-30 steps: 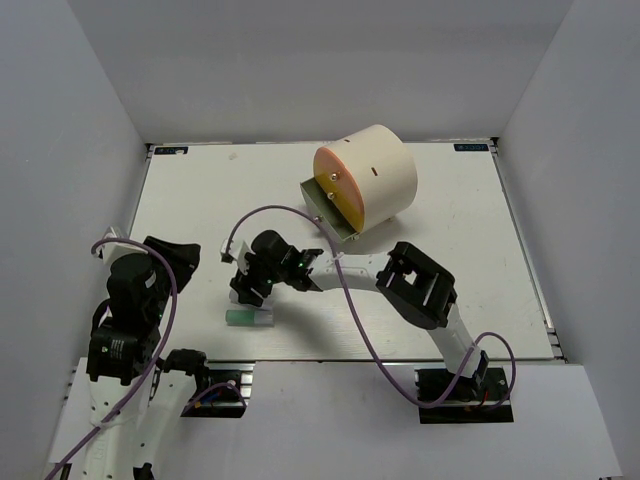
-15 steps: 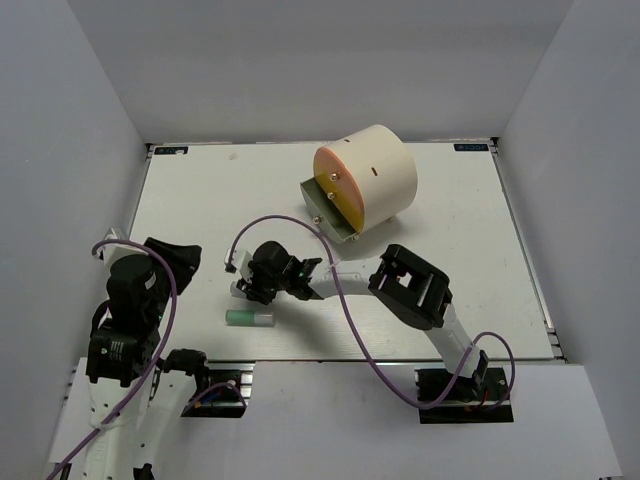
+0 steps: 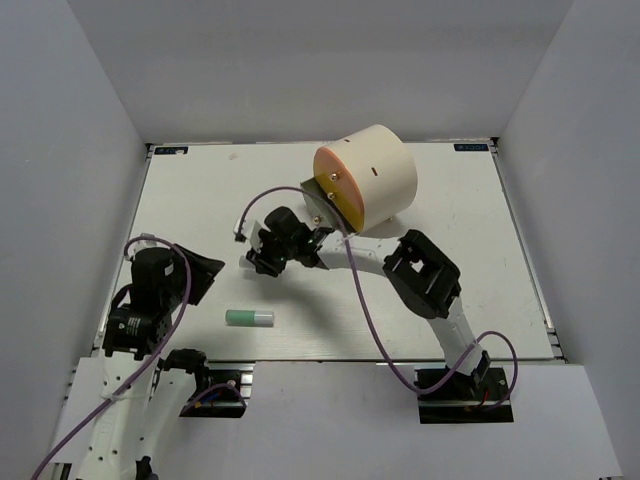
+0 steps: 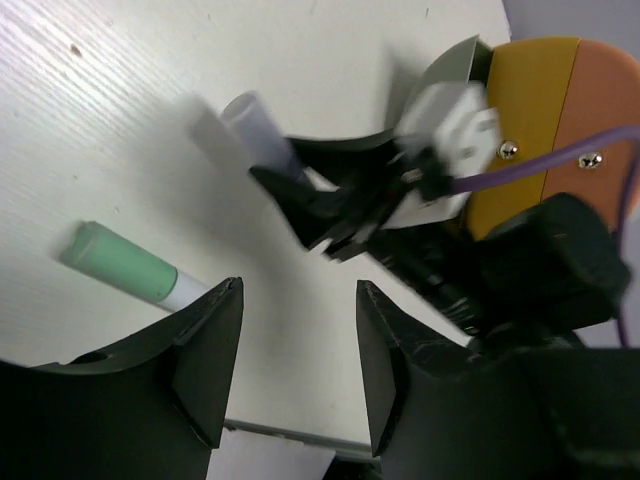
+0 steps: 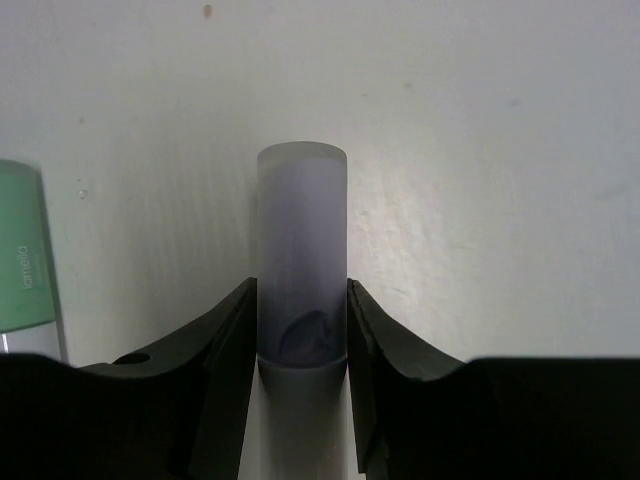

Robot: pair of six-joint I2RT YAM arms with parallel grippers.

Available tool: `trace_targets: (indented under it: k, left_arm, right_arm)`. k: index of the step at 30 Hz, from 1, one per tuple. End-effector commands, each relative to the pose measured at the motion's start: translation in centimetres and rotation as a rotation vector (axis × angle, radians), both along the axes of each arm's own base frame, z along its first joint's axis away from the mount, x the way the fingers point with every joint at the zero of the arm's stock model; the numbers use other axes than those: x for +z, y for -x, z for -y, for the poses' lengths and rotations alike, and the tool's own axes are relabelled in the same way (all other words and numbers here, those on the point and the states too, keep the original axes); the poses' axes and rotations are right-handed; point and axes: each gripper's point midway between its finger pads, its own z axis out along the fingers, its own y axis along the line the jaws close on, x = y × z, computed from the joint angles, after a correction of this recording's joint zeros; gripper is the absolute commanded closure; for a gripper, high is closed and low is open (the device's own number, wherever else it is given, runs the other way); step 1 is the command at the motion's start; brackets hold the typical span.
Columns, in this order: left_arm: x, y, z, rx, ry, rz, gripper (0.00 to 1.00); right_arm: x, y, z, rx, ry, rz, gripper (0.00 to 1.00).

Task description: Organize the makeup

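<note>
My right gripper (image 3: pixel 259 260) is shut on the lavender tube (image 3: pixel 248 263) and holds it just above the table, left of the drum. In the right wrist view the tube (image 5: pixel 300 240) stands between both fingers (image 5: pixel 225 350), its end pointing away. The mint green tube (image 3: pixel 249 318) lies flat near the front edge; it also shows in the left wrist view (image 4: pixel 125 268) and the right wrist view (image 5: pixel 25 265). My left gripper (image 4: pixel 298 292) is open and empty above the table, behind and left of the green tube. Brushes, lipstick and the gold-black case are out of view.
The big cream drum (image 3: pixel 372 172) with an orange face lies on its side at the back centre, a grey flap (image 3: pixel 330 212) hanging open at its front. The table's front edge (image 3: pixel 330 358) runs close in front of the green tube.
My right gripper has lifted the lavender tube away from the green tube and carried it toward the drum. My left arm has swung right and forward toward the green tube.
</note>
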Motion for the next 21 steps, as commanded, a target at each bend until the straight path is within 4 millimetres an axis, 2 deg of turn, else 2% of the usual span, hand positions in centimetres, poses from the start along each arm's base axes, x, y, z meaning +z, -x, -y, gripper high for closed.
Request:
trace_targets:
  k: [1,4,5,9,13,15,16,21]
  left_arm:
    - [-1.0,0.5,1.3,-0.01,0.096,-0.069,0.41]
    - [-2.9,0.6,2.4,0.001,0.178,-0.187,0.4]
    - [-3.4,0.6,2.7,0.014,0.204,-0.222,0.39]
    - [-4.1,-0.1,3.3,0.036,0.254,-0.29,0.37]
    - [-4.4,-1.0,3.7,0.044,0.283,-0.294,0.37]
    - [-5.0,-1.1,4.0,0.036,0.294,-0.305,0.37]
    - [-5.2,-1.2,4.1,0.034,0.3,-0.305,0.37]
    - [-6.2,-1.2,4.4,0.027,0.312,-0.343,0.37]
  right_arm:
    - [10.2,-2.6,-0.1,-0.017,-0.145,0.07,1.0]
    - [13.1,-4.2,2.0,-0.086,-0.152,0.061,1.0]
    - [13.4,-5.4,3.2,-0.138,-0.14,0.061,1.0]
    - [15.2,-7.4,5.9,-0.259,-0.141,0.111,1.0]
    - [15.3,-9.9,9.4,-0.389,-0.1,0.165,1.0]
    - [15.4,-10.2,10.2,-0.411,-0.091,0.178,1.0]
    - [15.3,-11.0,11.2,-0.448,-0.076,0.198,1.0]
    - [14.2,-12.2,13.4,-0.525,-0.021,0.227,1.0]
